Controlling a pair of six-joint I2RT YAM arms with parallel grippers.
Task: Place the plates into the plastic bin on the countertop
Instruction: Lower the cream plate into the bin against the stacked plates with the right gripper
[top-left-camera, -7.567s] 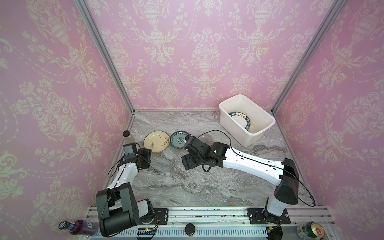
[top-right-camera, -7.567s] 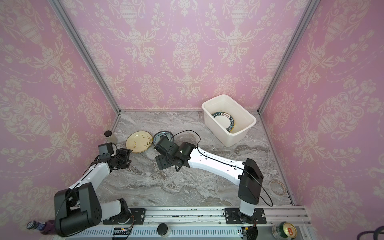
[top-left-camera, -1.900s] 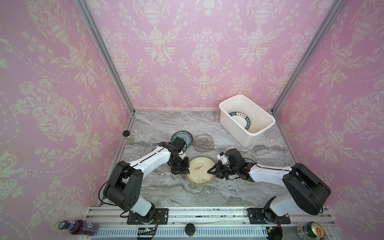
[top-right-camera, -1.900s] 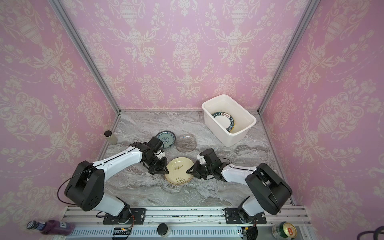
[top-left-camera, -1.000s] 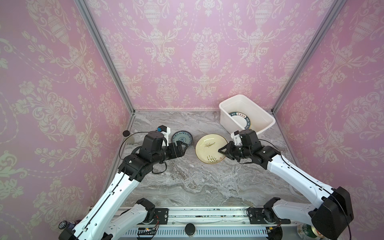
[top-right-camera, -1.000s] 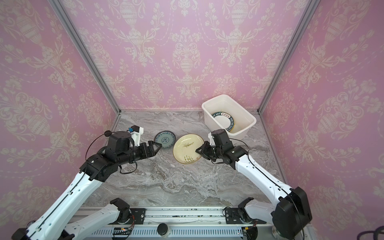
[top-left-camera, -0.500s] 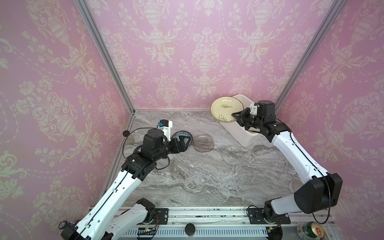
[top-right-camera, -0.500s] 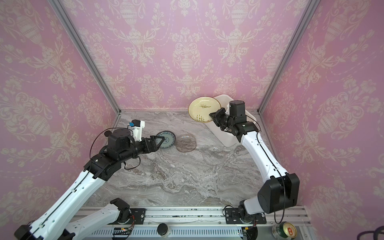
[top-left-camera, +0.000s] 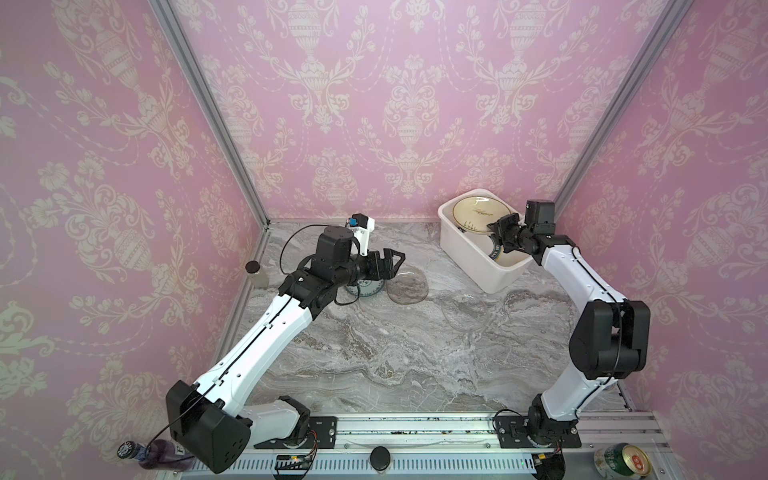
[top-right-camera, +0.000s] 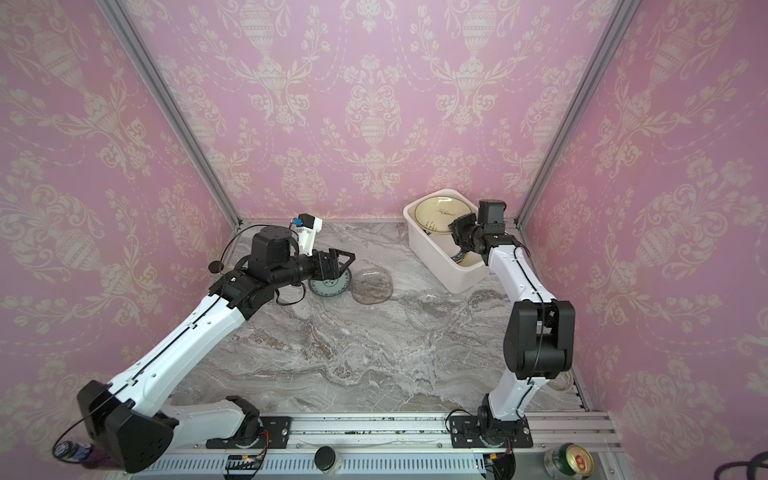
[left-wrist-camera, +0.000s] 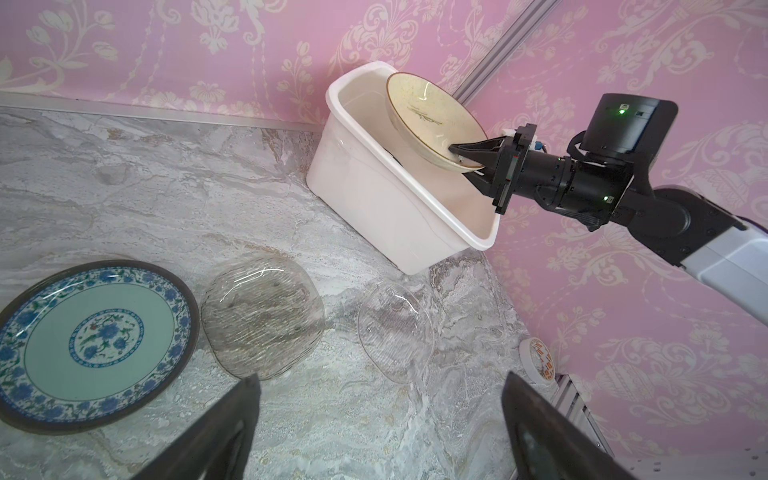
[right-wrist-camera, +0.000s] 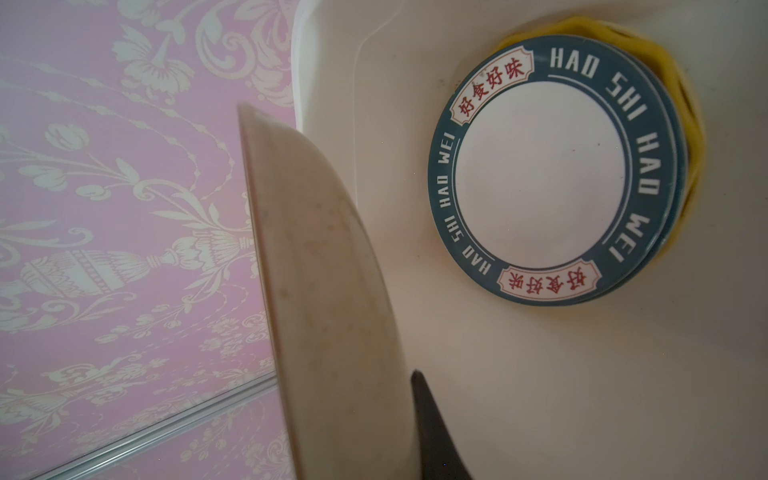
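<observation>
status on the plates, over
Right gripper shut on yellow plate, tilted over plastic bin. Left gripper open. Teal plate, smoky plate, clear plate on countertop. Nothing blocking.

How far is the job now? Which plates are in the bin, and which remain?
Done: a lettered plate lies in the plastic bin on a yellow scalloped plate. In hand: the right gripper holds a pale yellow plate tilted over the bin. Remaining: the teal floral plate, smoky glass plate and clear glass plate lie on the countertop.

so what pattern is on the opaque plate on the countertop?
Teal plate: pale teal centre, blue floral border, dark rim. Clearest in the left wrist view.
</observation>
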